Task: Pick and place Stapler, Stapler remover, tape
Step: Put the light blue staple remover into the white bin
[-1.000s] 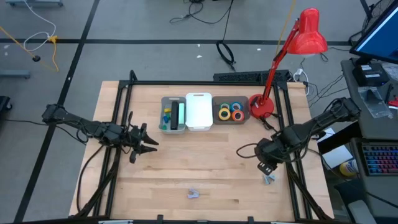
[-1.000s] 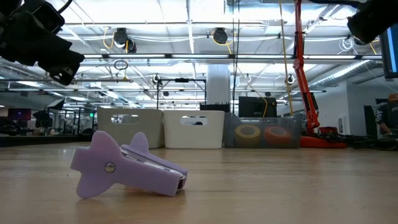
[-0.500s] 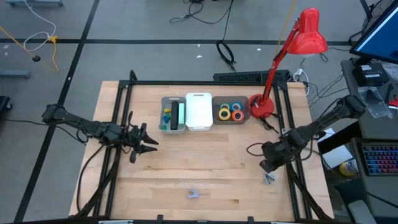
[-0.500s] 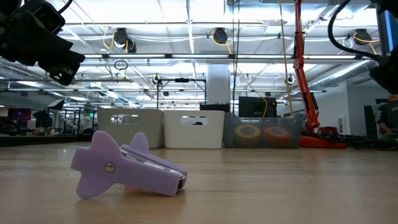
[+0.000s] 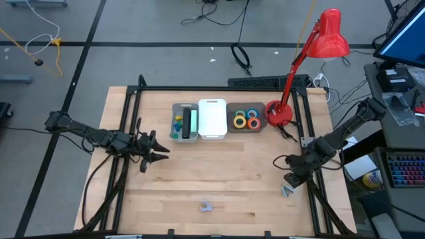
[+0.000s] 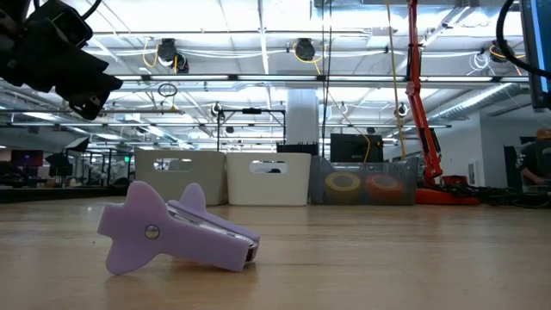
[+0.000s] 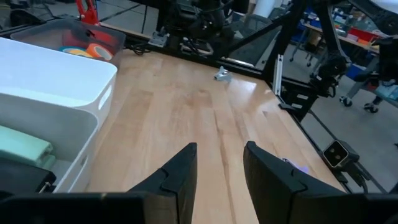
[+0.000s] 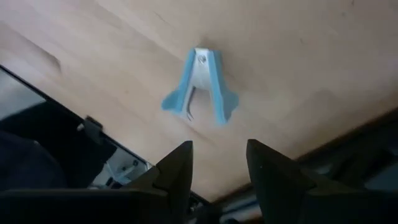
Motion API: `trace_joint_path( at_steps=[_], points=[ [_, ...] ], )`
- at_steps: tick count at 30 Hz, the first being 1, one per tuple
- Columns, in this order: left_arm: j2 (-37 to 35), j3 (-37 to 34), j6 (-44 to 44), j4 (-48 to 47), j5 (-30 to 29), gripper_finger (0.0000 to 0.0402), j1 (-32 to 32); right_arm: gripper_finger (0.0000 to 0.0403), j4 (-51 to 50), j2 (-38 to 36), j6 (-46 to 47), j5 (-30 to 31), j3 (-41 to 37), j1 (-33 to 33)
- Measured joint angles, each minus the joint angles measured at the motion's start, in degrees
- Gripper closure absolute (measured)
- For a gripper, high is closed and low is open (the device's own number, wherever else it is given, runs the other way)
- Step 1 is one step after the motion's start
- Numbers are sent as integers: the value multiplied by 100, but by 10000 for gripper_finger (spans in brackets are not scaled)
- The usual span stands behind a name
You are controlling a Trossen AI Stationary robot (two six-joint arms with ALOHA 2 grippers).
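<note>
A blue stapler remover (image 5: 287, 191) lies flat near the table's right edge. In the right wrist view the same remover (image 8: 200, 87) sits just beyond my fingers. My right gripper (image 5: 293, 179) (image 8: 217, 168) hovers open above it and touches nothing. A purple stapler remover (image 5: 206, 207) (image 6: 176, 228) rests on its side near the near edge. A green stapler (image 5: 188, 122) lies in the grey bin (image 5: 174, 136). The ring-shaped tape rolls (image 5: 240, 121) sit in the clear bin (image 5: 263, 119). My left gripper (image 5: 157, 154) (image 7: 219, 165) waits open over the table's left half.
A white bin (image 5: 212, 119) stands between the grey and clear bins at the far side. A red desk lamp (image 5: 279, 114) stands on the far right corner. Black frame rails (image 5: 312, 199) run along the right edge, close to the blue remover. Bare wood lies in the middle.
My right arm has moved toward the table's right edge and slightly toward the near edge, ending over the blue stapler remover. It has left the low view's upper right. The left arm and all objects have stayed put.
</note>
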Motion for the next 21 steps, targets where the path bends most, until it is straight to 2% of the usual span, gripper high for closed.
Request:
trace_joint_path(
  at_steps=[5,11,21],
  points=[
    [0,0,2,-2,-87,270,-1,268,151,14,114,489,-2,151],
    [0,0,-52,0,-115,270,-1,273,220,193,37,252,-22,151],
    [0,0,-120,0,-115,270,0,273,2233,239,605,144,-1135,151]
  ],
)
